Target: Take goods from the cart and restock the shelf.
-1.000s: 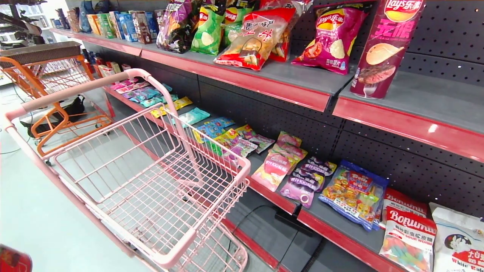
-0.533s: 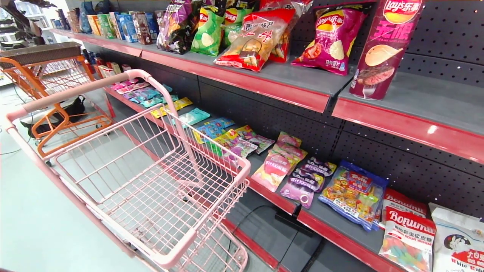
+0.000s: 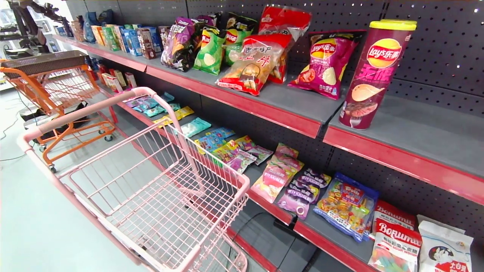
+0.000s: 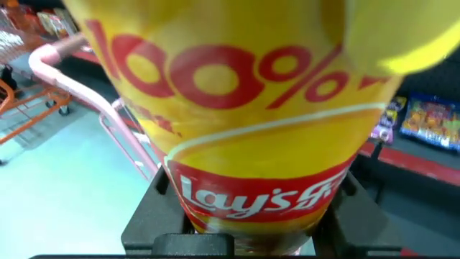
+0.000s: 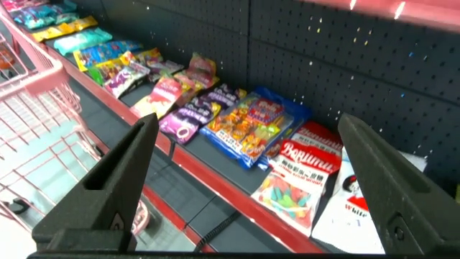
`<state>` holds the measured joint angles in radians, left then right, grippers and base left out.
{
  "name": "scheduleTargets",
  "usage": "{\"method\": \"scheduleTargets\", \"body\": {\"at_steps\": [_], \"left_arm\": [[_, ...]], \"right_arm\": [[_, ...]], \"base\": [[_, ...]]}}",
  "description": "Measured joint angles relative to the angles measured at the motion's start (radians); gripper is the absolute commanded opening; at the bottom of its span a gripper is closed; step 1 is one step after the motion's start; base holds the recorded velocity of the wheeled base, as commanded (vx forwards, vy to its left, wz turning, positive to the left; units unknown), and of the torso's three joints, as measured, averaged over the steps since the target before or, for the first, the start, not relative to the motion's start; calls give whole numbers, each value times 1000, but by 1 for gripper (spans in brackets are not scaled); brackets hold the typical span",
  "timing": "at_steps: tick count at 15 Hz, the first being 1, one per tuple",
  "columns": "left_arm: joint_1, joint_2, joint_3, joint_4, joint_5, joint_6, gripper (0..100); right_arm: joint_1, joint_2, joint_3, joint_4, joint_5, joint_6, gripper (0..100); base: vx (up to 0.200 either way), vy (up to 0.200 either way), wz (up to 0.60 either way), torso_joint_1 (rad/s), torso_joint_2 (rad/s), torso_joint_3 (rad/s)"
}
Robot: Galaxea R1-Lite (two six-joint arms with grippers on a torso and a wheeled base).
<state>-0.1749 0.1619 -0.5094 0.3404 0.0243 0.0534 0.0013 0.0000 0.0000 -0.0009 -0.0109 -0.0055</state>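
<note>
The left claw (image 4: 251,219) is clamped on one yellow can (image 4: 244,108) of chips, its black fingers (image 4: 154,216) pressed to the can's sides. Past the can are the rim of the pink cart (image 4: 68,61) and the floor. The right claw (image 5: 244,194) is spread wide apart with nothing between its two fingers (image 5: 108,194), and it hangs in front of the lower shelf (image 5: 215,169).

In the head view, one pink cart (image 3: 211,177) stands just beside the shelving, and one orange cart (image 3: 22,77) stands farther along the aisle. On the upper shelf (image 3: 423,132) two tall maroon cans stand upright. To their left, at least six snack bags (image 3: 325,62) lean against the back panel. On the lower shelf (image 3: 332,226) lie two blue candy bags (image 3: 346,206), two red-and-white gummy bags (image 3: 395,236) that overlap, and one white bag (image 3: 444,245) just beside them.
</note>
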Motion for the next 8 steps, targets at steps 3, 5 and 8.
{"method": "scheduleTargets", "body": {"at_steps": [3, 5, 8], "left_arm": [[0, -36, 2, 40, 0, 10, 0], [0, -47, 3, 41, 1, 10, 0], [0, -58, 11, 40, 3, 11, 0]], "right_arm": [[0, 0, 0, 0, 0, 0, 100], [0, 0, 0, 0, 0, 0, 100], [0, 0, 0, 0, 0, 0, 100]], "base": [[0, 0, 0, 191, -546, -357], [0, 0, 0, 222, -564, -359], [0, 0, 0, 240, -593, -367]]}}
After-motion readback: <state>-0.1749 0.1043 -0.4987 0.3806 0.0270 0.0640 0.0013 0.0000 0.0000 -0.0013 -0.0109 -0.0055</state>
